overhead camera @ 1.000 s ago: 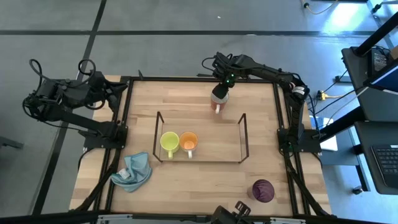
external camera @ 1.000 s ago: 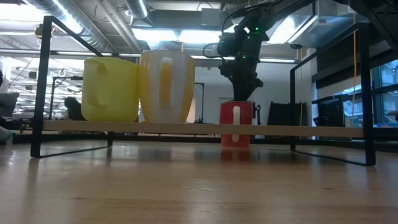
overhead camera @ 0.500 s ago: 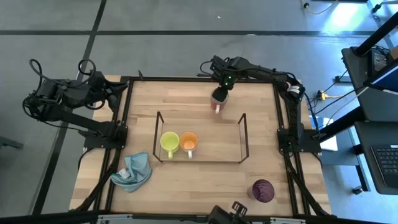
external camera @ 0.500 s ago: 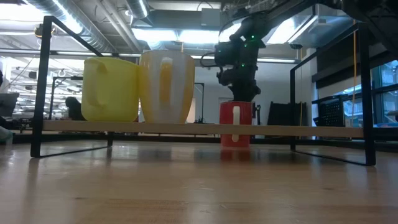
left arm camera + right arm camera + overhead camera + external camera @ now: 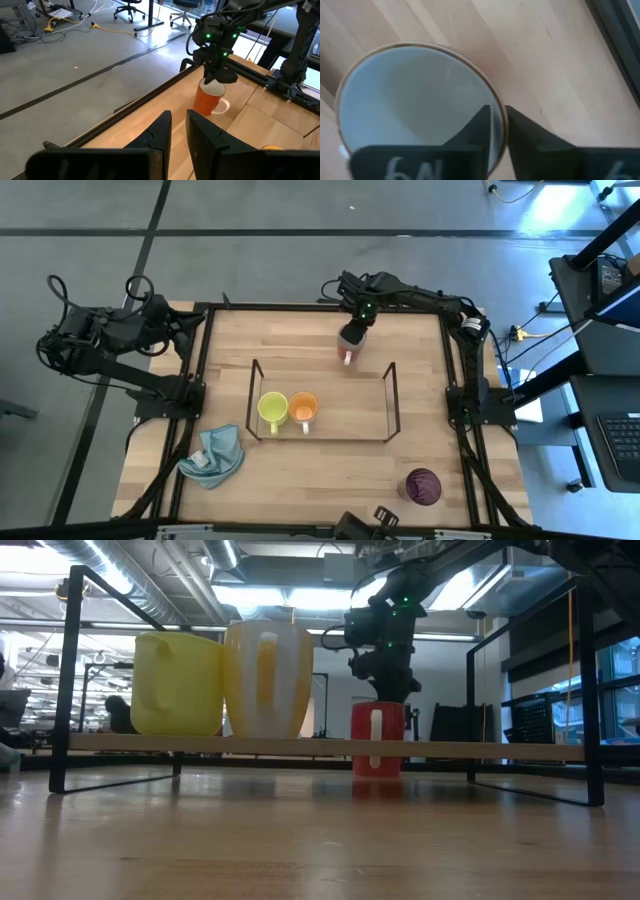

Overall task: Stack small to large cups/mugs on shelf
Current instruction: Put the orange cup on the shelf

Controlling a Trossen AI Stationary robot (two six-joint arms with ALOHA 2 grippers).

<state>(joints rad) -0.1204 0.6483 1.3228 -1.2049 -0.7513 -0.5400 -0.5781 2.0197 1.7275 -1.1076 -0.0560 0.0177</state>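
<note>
– Behind the shelf (image 5: 388, 385), at its twelve o'clock, what am I looking at?

– That's the red mug (image 5: 347, 357), white inside, standing upright on the table outside the wire. I have the right gripper (image 5: 351, 338) directly above it. In the right wrist view one finger sits inside the cup and the other outside, pinched narrow on the rim.

– Is the rim a good place to hold it?

– I'd say it's workable. The mug looks like glazed ceramic: stiff, fairly heavy for its size, slick and chippable. With a wall pinch it can swing, so I'd lift slowly and keep it upright. The white handle sticks out towards six o'clock, and I'd keep it clear of the wire.

– And the rest?

– The yellow-green mug (image 5: 272, 409) and the orange mug (image 5: 304, 409) sit side by side at the shelf's nine o'clock end. The dark purple cup (image 5: 422, 485) waits at five o'clock, well apart. The left gripper (image 5: 179, 135) idles off the table's ten o'clock corner, its fingers a narrow gap apart and holding nothing.
</note>
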